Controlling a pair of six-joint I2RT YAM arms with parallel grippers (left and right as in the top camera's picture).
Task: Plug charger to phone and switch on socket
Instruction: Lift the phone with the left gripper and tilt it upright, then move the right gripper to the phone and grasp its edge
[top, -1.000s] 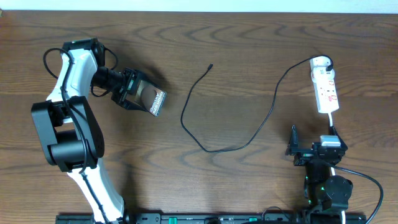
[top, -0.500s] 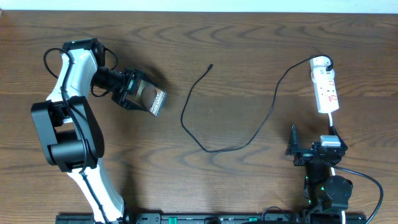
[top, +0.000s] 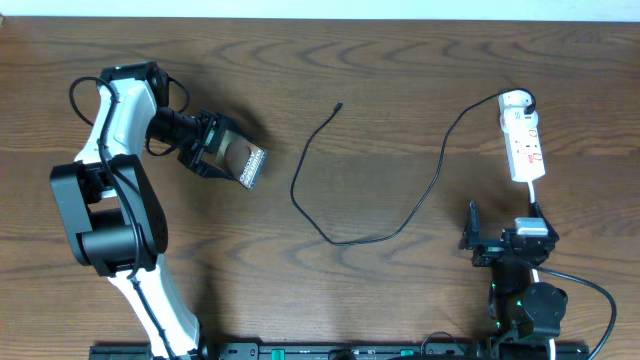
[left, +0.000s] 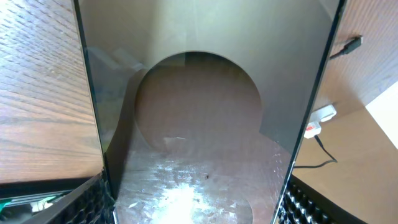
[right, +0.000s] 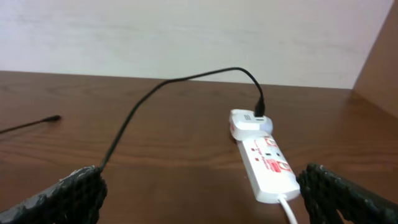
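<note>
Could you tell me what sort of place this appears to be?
Likely a robotics test bench: a wooden table, a left arm and right arm mounted at its edge, a plain wall behind.

I count one small, flat, dark glossy smartphone (top: 246, 162), one long thin black charger cable (top: 350, 243), one narrow white plastic power strip (top: 524, 145) and one brown wooden table (top: 400, 60). My arms number two: my left arm (top: 110, 130) and my right arm (top: 525, 300).
</note>
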